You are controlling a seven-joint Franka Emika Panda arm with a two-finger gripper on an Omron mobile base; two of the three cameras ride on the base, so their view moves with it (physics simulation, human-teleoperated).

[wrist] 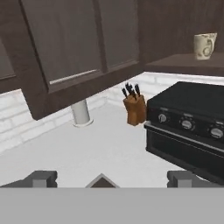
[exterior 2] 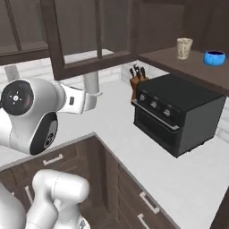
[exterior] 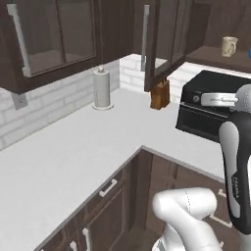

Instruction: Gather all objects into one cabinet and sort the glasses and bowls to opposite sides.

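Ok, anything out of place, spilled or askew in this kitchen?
Nothing spilled or damaged. The wall cabinet door hangs open over the counter. The beige mug and a blue bowl stand upright on the open shelf above the black oven.

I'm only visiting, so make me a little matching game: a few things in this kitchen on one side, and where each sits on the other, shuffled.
Things:
1. beige mug
2. blue bowl
3. knife block
4. paper towel roll

Places:
A. on the counter, just left of the black oven
B. on the counter, against the brick wall in the corner
C. on the open cabinet shelf, right of the mug
D. on the open cabinet shelf, above the oven, left of the bowl

Pairs: 1-D, 2-C, 3-A, 4-B
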